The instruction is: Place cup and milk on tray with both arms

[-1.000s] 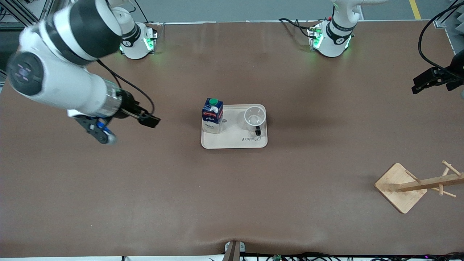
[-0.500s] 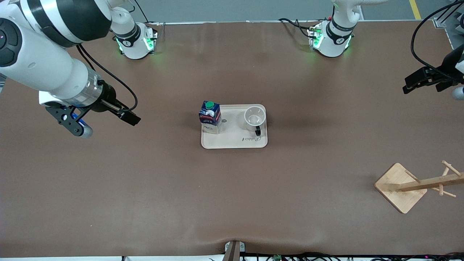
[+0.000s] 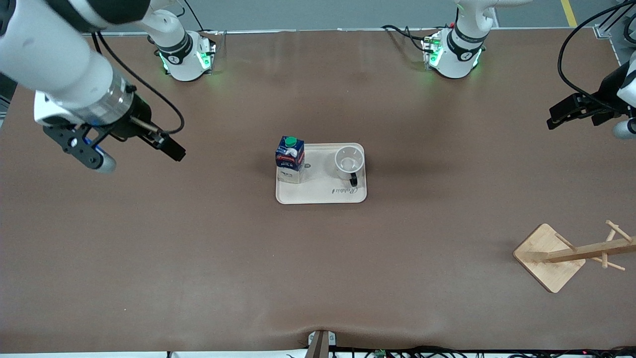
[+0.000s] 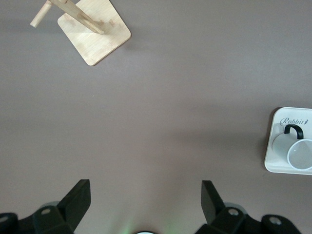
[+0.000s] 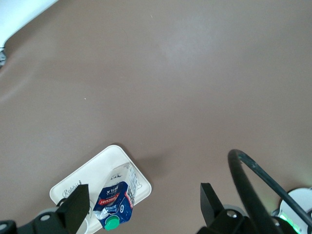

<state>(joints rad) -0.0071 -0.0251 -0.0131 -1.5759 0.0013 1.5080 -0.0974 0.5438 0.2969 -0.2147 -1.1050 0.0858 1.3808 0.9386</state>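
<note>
The cream tray (image 3: 321, 195) lies mid-table. On it the dark-blue milk (image 3: 290, 158) with a green cap stands upright at the end toward the right arm. The white cup (image 3: 349, 161) stands upright at the other end, its black handle toward the front camera. My right gripper (image 3: 92, 154) hangs open and empty over bare table toward the right arm's end. In the right wrist view the gripper (image 5: 144, 207) has the milk (image 5: 114, 202) and tray (image 5: 80, 181) far below. My left gripper (image 3: 621, 127) is open and empty, high over the left arm's end. Its gripper (image 4: 145, 195) sees the cup (image 4: 297, 150) on the tray (image 4: 274, 151).
A wooden rack (image 3: 549, 256) with a square base and pegged pole stands near the front camera at the left arm's end, also seen as the rack (image 4: 95, 36) in the left wrist view. Brown table surrounds the tray. A black cable (image 5: 258, 185) crosses the right wrist view.
My right gripper has drawn away from the tray toward the right arm's end of the table. The left gripper has shifted slightly. The milk rocked a little and stands upright again.
</note>
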